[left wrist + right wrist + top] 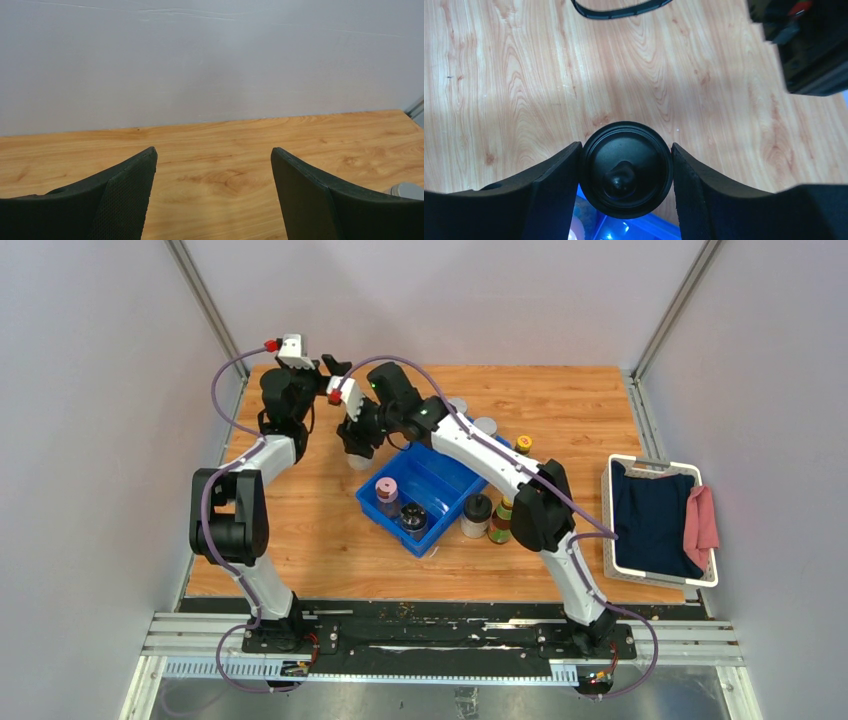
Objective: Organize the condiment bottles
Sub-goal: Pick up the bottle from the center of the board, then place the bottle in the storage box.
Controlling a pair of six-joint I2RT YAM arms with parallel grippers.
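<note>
My right gripper (pixel 355 447) (pixel 625 147) is shut on a black-lidded jar (pixel 626 168) and holds it in the air over the table just off the far left side of the blue tray (pixel 440 472) (pixel 644 231). A pink-lidded jar (pixel 386 490) and a black-lidded jar (pixel 413 518) stand in the tray. A clear jar with a black lid (pixel 477 510) and a dark bottle with a yellow-red cap (pixel 503 520) stand right of the tray. Another yellow-capped bottle (pixel 522 444) and grey-lidded jars (pixel 485 425) stand behind it, partly hidden by my right arm. My left gripper (pixel 335 368) (pixel 212 152) is open and empty at the far left.
A white basket (pixel 612 520) with a dark blue cloth and a pink cloth sits at the right edge of the wooden table. The grey back wall is close in front of my left gripper. A grey lid (pixel 407 190) shows at the right edge of the left wrist view.
</note>
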